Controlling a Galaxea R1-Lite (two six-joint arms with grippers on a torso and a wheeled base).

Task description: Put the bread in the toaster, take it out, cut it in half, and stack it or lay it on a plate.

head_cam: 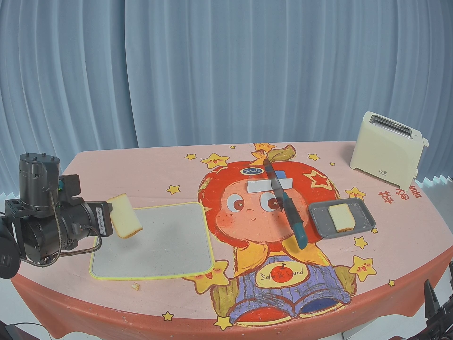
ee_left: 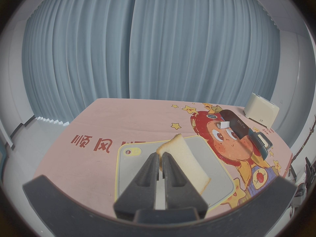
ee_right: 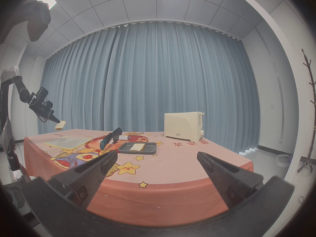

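Curtain [head_cam: 226, 57]: blue-grey, pleated, hangs across the back at 12 o'clock behind the desk.

Desk [head_cam: 141, 166]: curved front, draped in pink cloth printed with a cartoon apple-headed figure and yellow stars.

Cutting board [head_cam: 160, 242]: pale grey with a yellow rim, lies flat at 8 o'clock on the desk.

Toaster [head_cam: 387, 149]: cream, slot facing up, stands at 2 o'clock near the far edge, well apart from the board.

Left arm [head_cam: 56, 213]: black, held level at 9 o'clock; left jaws pinching the held bread by one edge.

Right jaws: spread wide apart, off the desk's front edge at 5 o'clock, facing the toaster across the cloth.

Plate [head_cam: 365, 216]: grey, rectangular, rimmed, sits at 3 o'clock, nearer than the toaster.

Knife [head_cam: 285, 204]: dark blade toward 12 o'clock, teal handle toward 5 o'clock, tilted, blade across the white block, handle just beside the plate.

Held bread [head_cam: 125, 216]: pale piece with tan crust, raised off the desk and tilted over the board's 10 o'clock corner.

Plated bread [head_cam: 341, 216]: similar pale piece, lies flat in the middle of the plate.

White block [head_cam: 259, 186]: small, under the blade near the desk's centre.

Crumb [head_cam: 136, 286]: tiny, on the cloth just off the board's 6 o'clock edge.
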